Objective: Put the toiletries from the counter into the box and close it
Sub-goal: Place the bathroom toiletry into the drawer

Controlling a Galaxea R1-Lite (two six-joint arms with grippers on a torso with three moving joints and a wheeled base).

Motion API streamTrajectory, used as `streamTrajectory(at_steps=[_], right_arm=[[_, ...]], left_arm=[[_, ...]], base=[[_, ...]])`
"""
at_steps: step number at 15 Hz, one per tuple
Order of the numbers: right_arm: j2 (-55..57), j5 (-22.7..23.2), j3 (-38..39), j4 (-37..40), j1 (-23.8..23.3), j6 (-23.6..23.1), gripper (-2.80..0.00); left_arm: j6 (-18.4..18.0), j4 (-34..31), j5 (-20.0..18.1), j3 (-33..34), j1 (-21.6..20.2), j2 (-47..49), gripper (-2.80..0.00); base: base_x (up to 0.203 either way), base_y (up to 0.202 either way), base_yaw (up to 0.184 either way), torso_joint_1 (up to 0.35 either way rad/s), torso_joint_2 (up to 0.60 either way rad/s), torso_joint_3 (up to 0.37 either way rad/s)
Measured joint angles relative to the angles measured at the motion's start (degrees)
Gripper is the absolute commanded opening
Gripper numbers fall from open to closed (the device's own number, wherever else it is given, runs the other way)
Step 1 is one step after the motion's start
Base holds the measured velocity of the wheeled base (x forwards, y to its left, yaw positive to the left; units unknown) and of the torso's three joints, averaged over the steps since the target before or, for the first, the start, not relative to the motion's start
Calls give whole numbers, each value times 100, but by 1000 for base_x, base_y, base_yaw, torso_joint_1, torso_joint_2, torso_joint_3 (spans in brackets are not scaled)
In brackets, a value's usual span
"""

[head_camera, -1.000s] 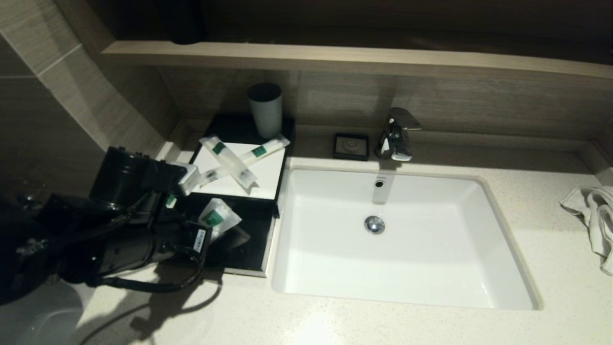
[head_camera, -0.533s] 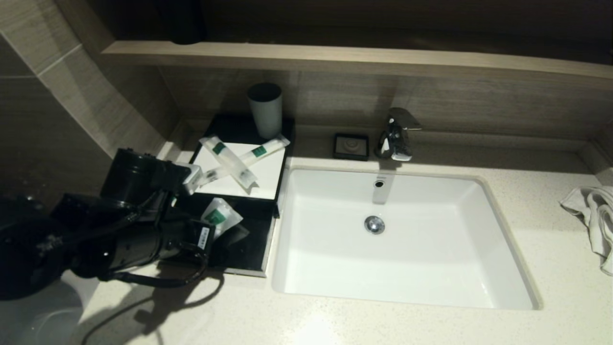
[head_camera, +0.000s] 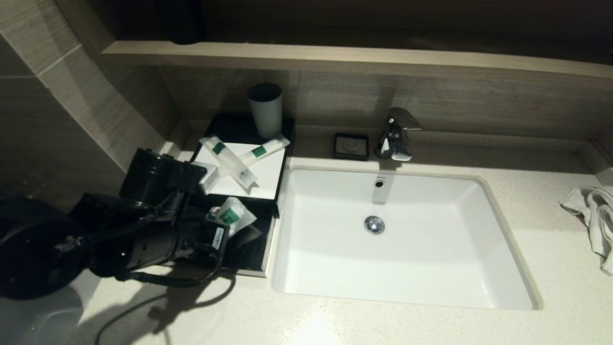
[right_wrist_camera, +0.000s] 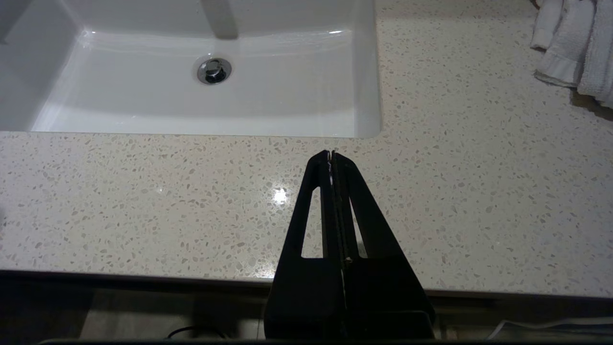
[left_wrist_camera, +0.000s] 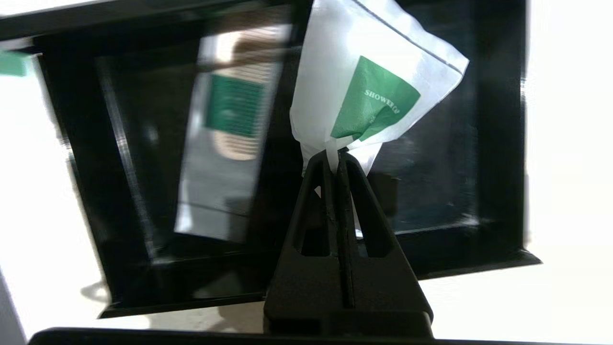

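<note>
My left gripper (left_wrist_camera: 337, 157) is shut on one corner of a white shower cap packet with a green label (left_wrist_camera: 373, 91). It holds the packet above the open black box (left_wrist_camera: 498, 143). In the head view the packet (head_camera: 233, 215) hangs over the box (head_camera: 251, 247) at the left of the sink. Another white and green packet (left_wrist_camera: 230, 139) lies inside the box. Two long white packets (head_camera: 230, 163) (head_camera: 261, 151) lie crossed on the white panel (head_camera: 266, 179) behind the box. My right gripper (right_wrist_camera: 331, 154) is shut and empty over the counter's front edge.
A grey cup (head_camera: 265, 110) stands behind the white panel. The white sink (head_camera: 402, 268) takes up the middle, with the faucet (head_camera: 396, 134) and a black soap dish (head_camera: 351, 146) behind it. A white towel (head_camera: 594, 220) lies at the far right.
My left arm has moved to the right with the shower cap packet, bringing it further over the open box. Nothing else has moved.
</note>
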State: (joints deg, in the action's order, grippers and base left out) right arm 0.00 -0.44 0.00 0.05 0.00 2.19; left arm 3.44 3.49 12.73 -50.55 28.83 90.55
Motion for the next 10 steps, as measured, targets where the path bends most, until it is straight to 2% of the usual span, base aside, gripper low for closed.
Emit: streamTrajectory(at_steps=[4,10], right_arm=[[0,0,0,2,0,0,-280],[0,-1,0,2,0,-1,-280]], left_arm=[[6,-33,4,-71,196,107,-280],[11,23,4,-113,209,300,-280]], base=[[0,0,0,0,0,0],[0,0,0,0,0,0]])
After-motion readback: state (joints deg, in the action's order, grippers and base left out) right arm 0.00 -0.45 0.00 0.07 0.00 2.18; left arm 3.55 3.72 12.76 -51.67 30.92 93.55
